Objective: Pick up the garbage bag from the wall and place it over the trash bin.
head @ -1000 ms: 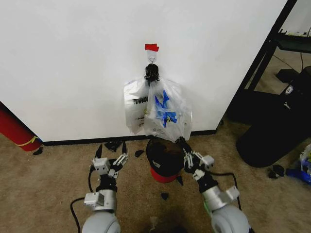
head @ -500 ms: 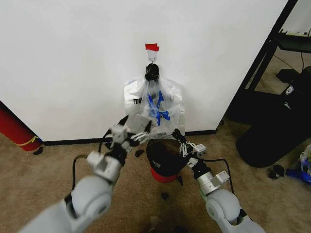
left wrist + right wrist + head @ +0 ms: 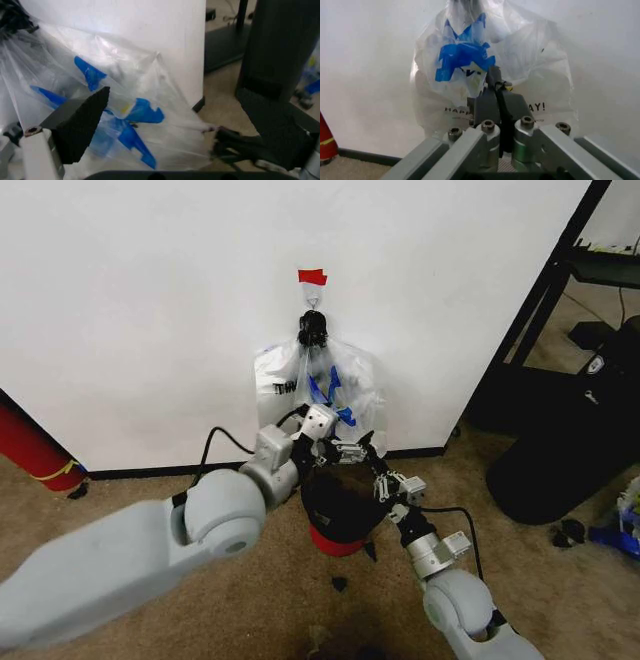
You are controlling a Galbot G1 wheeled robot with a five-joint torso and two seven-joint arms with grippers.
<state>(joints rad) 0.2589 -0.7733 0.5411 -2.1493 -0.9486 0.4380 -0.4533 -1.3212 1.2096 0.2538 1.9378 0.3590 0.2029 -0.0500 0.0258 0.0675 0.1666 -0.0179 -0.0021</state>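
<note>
The garbage bag [image 3: 335, 385], thin clear plastic with blue patches, hangs with other bags from a black knot [image 3: 313, 330] on the wall [image 3: 150, 310], under a hook and red tape [image 3: 312, 277]. Below it on the carpet stands the trash bin [image 3: 338, 515], black mesh with a red base. My right gripper [image 3: 380, 472] is shut, pinching the garbage bag's [image 3: 150, 97] lower edge into a point, its black fingers [image 3: 495, 93] pressed together against the plastic [image 3: 465, 56]. My left gripper [image 3: 338, 448] is open just over the bin's rim, its black pads [image 3: 80, 127] spread in front of the bag's lower part.
A big black bin [image 3: 560, 450] and a black shelf frame [image 3: 540, 300] stand to the right. A red cylinder [image 3: 30, 445] leans at the left by the black baseboard [image 3: 150, 471]. Black scraps [image 3: 340, 583] lie on the carpet around the trash bin.
My left arm has swung from low at the left up and rightward, bringing its open gripper to the bag above the bin. The right gripper has stayed at the bag's lower edge.
</note>
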